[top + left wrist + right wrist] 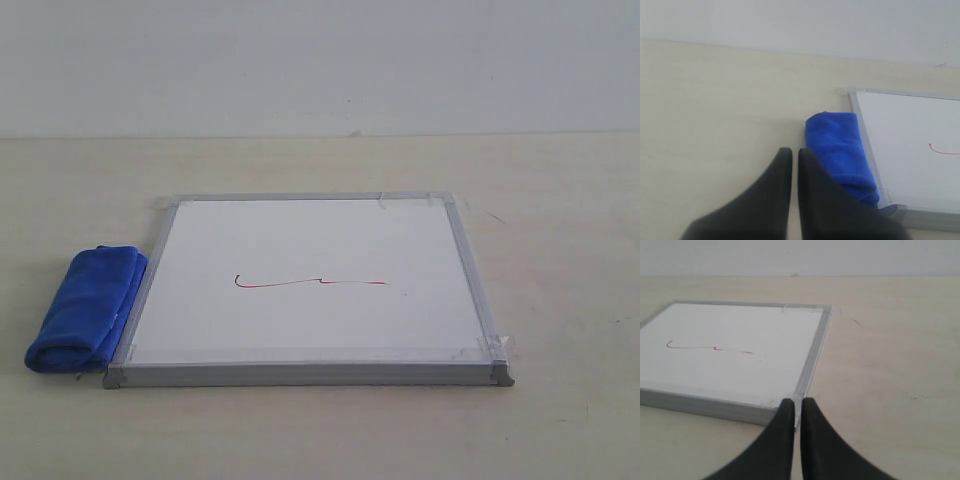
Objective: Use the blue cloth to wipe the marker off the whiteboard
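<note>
Blue cloth (85, 310) flush against whiteboard (320, 325) left frame; other sides open.

frontal exterior, low wrist views, whiteboard (300, 235) shared

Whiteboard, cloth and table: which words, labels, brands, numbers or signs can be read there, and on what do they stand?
None can be read. The whiteboard carries only the marker line, red with a dark hooked end, which forms no letter or number. The blue cloth shows no tag or print.
</note>
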`<state>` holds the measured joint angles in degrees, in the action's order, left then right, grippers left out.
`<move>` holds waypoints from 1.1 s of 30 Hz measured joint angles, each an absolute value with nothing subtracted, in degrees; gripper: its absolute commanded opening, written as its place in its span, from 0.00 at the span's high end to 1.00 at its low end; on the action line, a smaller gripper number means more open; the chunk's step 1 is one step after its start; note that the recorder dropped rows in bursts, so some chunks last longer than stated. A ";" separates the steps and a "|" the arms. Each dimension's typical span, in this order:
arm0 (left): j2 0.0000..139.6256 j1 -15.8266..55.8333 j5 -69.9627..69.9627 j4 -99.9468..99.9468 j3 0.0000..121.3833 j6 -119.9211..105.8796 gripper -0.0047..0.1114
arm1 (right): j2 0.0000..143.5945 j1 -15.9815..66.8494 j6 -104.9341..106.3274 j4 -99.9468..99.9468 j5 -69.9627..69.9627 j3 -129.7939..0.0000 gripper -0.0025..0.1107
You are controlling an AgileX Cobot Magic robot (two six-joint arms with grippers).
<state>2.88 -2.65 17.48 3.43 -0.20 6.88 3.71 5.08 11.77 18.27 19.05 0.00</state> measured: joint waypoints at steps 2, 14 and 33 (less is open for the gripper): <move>2.88 -2.65 17.48 3.43 -0.20 6.88 0.92 | 3.71 5.08 11.89 18.12 19.80 0.04 0.97; 2.88 -2.65 17.48 3.43 -0.20 6.88 0.92 | 3.71 5.08 -1.12 4.40 19.08 0.04 0.97; 2.88 -2.65 17.48 3.43 -0.20 6.88 0.92 | 3.62 5.08 -3.68 2.03 18.98 0.04 0.97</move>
<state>2.88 -2.65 17.48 3.43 -0.20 6.88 3.62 5.08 -3.68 2.03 18.98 0.04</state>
